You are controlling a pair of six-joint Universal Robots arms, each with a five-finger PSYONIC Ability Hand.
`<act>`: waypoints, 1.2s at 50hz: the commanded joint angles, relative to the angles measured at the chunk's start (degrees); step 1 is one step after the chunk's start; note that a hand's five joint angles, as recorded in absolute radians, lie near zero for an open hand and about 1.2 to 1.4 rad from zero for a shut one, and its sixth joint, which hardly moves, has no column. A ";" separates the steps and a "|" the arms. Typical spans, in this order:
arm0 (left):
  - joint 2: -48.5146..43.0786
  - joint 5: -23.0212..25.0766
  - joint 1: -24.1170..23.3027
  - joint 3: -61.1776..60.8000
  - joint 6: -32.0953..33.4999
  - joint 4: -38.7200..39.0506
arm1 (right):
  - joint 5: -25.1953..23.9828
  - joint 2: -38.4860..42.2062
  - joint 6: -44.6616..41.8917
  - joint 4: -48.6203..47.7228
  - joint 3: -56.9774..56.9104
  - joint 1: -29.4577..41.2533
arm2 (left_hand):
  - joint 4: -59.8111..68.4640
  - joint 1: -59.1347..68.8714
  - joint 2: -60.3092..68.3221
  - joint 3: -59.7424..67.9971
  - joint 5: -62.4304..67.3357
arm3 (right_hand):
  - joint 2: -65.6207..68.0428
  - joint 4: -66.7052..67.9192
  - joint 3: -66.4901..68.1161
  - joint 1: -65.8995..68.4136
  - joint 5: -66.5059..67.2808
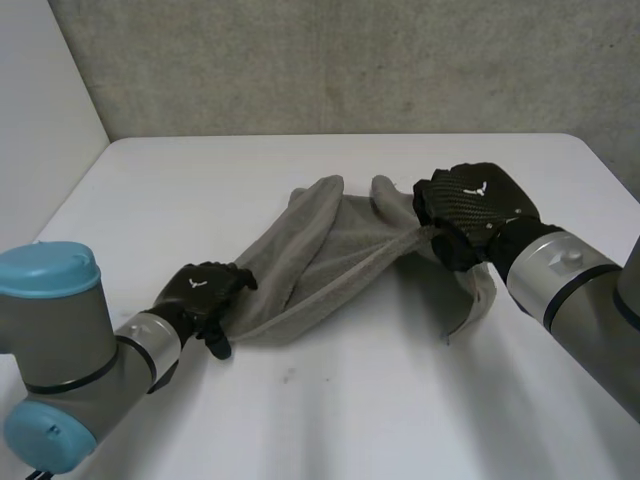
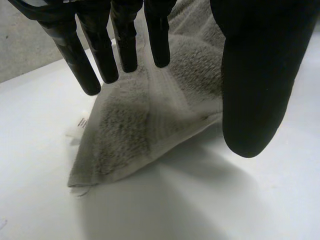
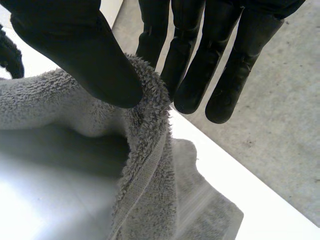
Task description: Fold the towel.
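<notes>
Towel bunched, slung low over tabletop. Left robot hand is open at one end near a corner, right robot hand pinches the hem. Soft, light, floppy terry; likely sags, so best gripped at corners and hems.

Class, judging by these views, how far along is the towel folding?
Done: the left hand is open near a corner of the towel, and the right hand pinches an edge. In hand: the towel is bunched and held up by the right hand only. To do: no neat fold yet; bring the ends together and flatten.
</notes>
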 commanded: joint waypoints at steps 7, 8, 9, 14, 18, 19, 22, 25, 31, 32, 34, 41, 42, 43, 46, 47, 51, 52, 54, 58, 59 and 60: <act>-4.44 -0.27 -0.22 3.14 -0.25 3.09 | 0.88 -1.24 0.56 1.66 -1.15 -0.15 | 18.14 18.23 18.14 18.13 18.08 | 12.09 11.37 11.73 25.26 12.91; -4.97 -0.27 -0.30 3.40 -0.25 3.53 | 1.41 -1.24 0.56 1.66 -1.32 -0.15 | 18.97 19.07 18.97 18.97 18.91 | 12.09 11.37 11.73 25.26 12.91; -5.41 -0.27 -0.48 3.58 -0.25 3.62 | 1.93 -1.24 0.56 1.66 -1.59 -0.07 | 19.31 19.41 19.32 19.31 19.25 | 12.09 11.37 11.73 25.26 12.91; -6.29 -0.27 -1.45 4.28 -0.25 3.53 | 3.34 -1.16 0.56 1.66 -2.38 0.02 | 19.48 19.58 19.49 19.48 19.42 | 12.09 11.37 11.73 25.26 12.91; -6.29 -0.36 -2.15 4.19 -0.34 3.36 | 3.61 -1.15 0.56 1.66 -3.00 0.11 | 18.81 18.91 18.81 18.81 18.75 | 12.09 11.37 11.73 25.26 12.91; -6.12 -0.36 -2.41 4.19 -0.34 3.09 | 3.61 -1.15 0.56 1.66 -3.26 0.11 | 18.31 18.41 18.31 18.31 18.25 | 12.09 11.37 11.73 25.26 12.91; -5.24 -0.36 -3.03 3.58 -0.43 2.92 | 3.70 -1.07 0.74 1.66 -4.05 0.11 | 15.80 15.89 15.80 15.79 15.73 | 12.09 11.37 11.73 25.26 12.91; -3.92 -0.36 -3.82 3.05 -0.78 2.39 | 3.78 -1.07 1.52 1.66 -4.84 0.11 | 10.43 10.53 10.44 10.43 10.37 | 12.09 11.37 11.73 25.26 12.91; -1.63 -0.36 -4.35 2.17 -3.24 0.46 | 4.40 -0.80 1.88 1.66 -5.81 0.11 | 1.48 1.58 1.49 1.48 1.42 | 12.09 11.37 11.73 25.26 12.91; -1.37 -0.53 -4.35 2.17 -4.46 -0.15 | 4.57 -0.72 1.88 1.66 -6.07 0.11 | 1.15 1.25 1.16 1.15 1.09 | 12.09 11.37 11.73 25.26 12.91; -1.28 -0.53 -4.44 2.17 -5.61 -0.60 | 4.57 -0.72 1.88 1.66 -6.34 0.11 | 1.15 1.24 1.15 1.14 1.09 | 12.09 11.37 11.73 25.26 12.91; -1.89 -0.44 -6.28 2.70 -8.51 -2.71 | 4.57 -0.63 1.88 1.66 -6.77 0.11 | 2.16 2.25 2.16 2.15 2.09 | 12.09 11.37 11.73 25.26 12.91; -1.90 -0.44 -6.28 2.70 -8.51 -2.71 | 4.57 -0.63 1.88 1.66 -6.77 0.11 | 2.16 2.25 2.16 2.15 2.10 | 12.09 11.37 11.73 25.26 12.91; -2.16 -0.62 -6.89 2.96 -8.60 -2.80 | 4.57 -0.63 1.97 1.75 -6.77 0.11 | 2.66 2.75 2.66 2.65 2.59 | 12.09 11.37 11.73 25.26 12.91; -3.12 -0.62 -8.03 3.66 -9.21 -2.62 | 4.57 -0.89 2.14 1.75 -6.77 0.11 | 4.00 4.09 4.00 3.99 3.94 | 12.09 11.37 11.73 25.26 12.91; -3.13 -0.62 -8.04 3.67 -9.22 -2.62 | 4.57 -0.98 2.23 1.75 -6.77 0.11 | 4.01 4.10 4.01 4.00 3.95 | 12.09 11.37 11.73 25.26 12.91; -5.76 -0.97 -10.40 6.12 -11.75 -2.80 | 4.66 -1.07 2.23 1.66 -6.86 0.11 | 8.53 8.62 8.53 8.52 8.47 | 12.09 11.37 11.73 25.26 12.91; -6.46 -0.97 -11.02 6.82 -12.90 -2.80 | 4.66 -1.15 2.23 1.66 -6.86 0.11 | 12.21 12.31 12.22 12.21 12.15 | 12.09 11.37 11.73 25.26 12.91; -6.99 -0.97 -11.38 7.53 -13.95 -2.80 | 4.66 -1.15 2.23 1.66 -6.86 0.11 | 19.24 19.34 19.25 19.24 19.18 | 12.09 11.37 11.73 25.26 12.91; -7.61 -1.15 -11.82 8.41 -15.46 -2.36 | 4.66 -1.24 2.32 1.66 -7.04 0.11 | 41.18 41.28 41.19 41.18 41.12 | 12.09 11.37 11.73 25.26 12.91; -7.70 -1.93 -11.82 8.76 -15.72 -2.18 | 4.66 -1.16 2.41 1.66 -7.04 -0.06 | 57.15 57.24 57.15 57.14 57.09 | 12.09 11.37 11.73 25.26 12.91; -7.35 -3.59 -11.82 9.11 -15.81 -2.18 | 4.66 -1.15 2.32 1.66 -6.95 -0.24 | 57.31 57.40 57.31 57.30 57.24 | 12.09 11.37 11.73 25.26 12.91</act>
